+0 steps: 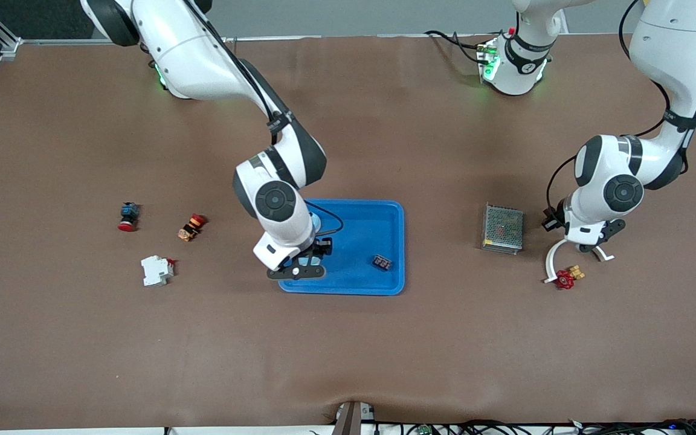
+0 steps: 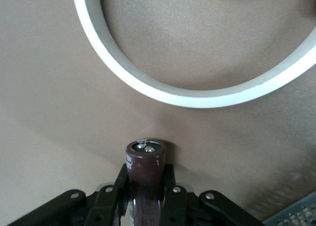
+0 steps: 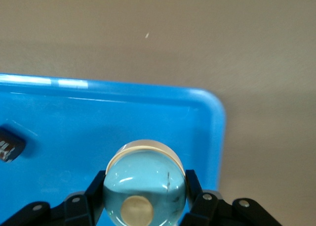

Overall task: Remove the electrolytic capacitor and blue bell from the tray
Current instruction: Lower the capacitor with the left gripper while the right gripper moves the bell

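My right gripper (image 1: pixel 303 266) is shut on the bell (image 3: pixel 144 184), a pale blue dome with a cream rim. It holds the bell low over the blue tray (image 1: pixel 397 211), at the tray's end toward the right arm. The tray's rim and corner show in the right wrist view (image 3: pixel 212 112). My left gripper (image 1: pixel 583 241) is shut on the capacitor (image 2: pixel 144 169), a dark brown cylinder with two metal terminals on its end. It holds the capacitor over bare table beside a mesh box. The capacitor is hidden in the front view.
A small dark component (image 1: pixel 382 262) lies in the tray. A metal mesh box (image 1: pixel 502 228), a white ring (image 2: pixel 197 95) and a red-and-brass part (image 1: pixel 567 278) are around the left hand. Two push buttons (image 1: pixel 127 216) (image 1: pixel 191 227) and a white breaker (image 1: pixel 156 270) lie toward the right arm's end.
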Controlling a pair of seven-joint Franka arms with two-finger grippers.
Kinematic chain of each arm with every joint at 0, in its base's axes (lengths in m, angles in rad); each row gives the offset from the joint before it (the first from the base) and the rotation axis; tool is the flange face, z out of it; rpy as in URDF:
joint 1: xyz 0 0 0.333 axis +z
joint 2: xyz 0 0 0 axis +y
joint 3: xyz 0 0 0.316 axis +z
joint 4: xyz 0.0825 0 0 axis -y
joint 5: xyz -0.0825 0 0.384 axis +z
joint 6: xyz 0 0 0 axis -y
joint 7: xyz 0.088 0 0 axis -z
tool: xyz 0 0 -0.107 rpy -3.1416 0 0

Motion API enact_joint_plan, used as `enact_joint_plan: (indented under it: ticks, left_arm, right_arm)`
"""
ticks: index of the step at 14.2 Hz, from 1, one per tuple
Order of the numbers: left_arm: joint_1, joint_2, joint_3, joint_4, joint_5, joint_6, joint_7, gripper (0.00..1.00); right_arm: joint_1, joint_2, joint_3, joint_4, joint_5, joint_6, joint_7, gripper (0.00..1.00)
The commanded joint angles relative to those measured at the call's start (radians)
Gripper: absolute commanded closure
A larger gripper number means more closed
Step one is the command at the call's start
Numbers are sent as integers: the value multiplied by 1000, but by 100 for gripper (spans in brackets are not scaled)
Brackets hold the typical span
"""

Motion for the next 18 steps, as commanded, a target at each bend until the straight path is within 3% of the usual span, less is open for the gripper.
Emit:
enact_joint_plan:
  ticks: [1,2,4,9,15,18]
  left_arm:
    - [14,7,-10,1,26,21,8,63]
    - [14,8,-12,2,26,21,6,47]
    - [13,7,-13,8,26,21,-3,2]
    - [4,-36,-30,37,21,3,-24,0]
    - [2,-47,-186,207,10,-187,-210,0]
    - [-27,-12,-268,290,3,-203,-384,0]
  right_arm:
    - [-76,-67,11,-7,12,-69,-166,61]
    - [-99,-82,10,-7,11,-92,-228,61]
    - [-159,-110,10,-7,12,-121,-367,61]
    - [-309,-132,13,-11,14,-213,-676,61]
    - [-482,-121,11,-31,12,-215,-1168,61]
    - [-550,-118,11,-48,12,-206,-1335,61]
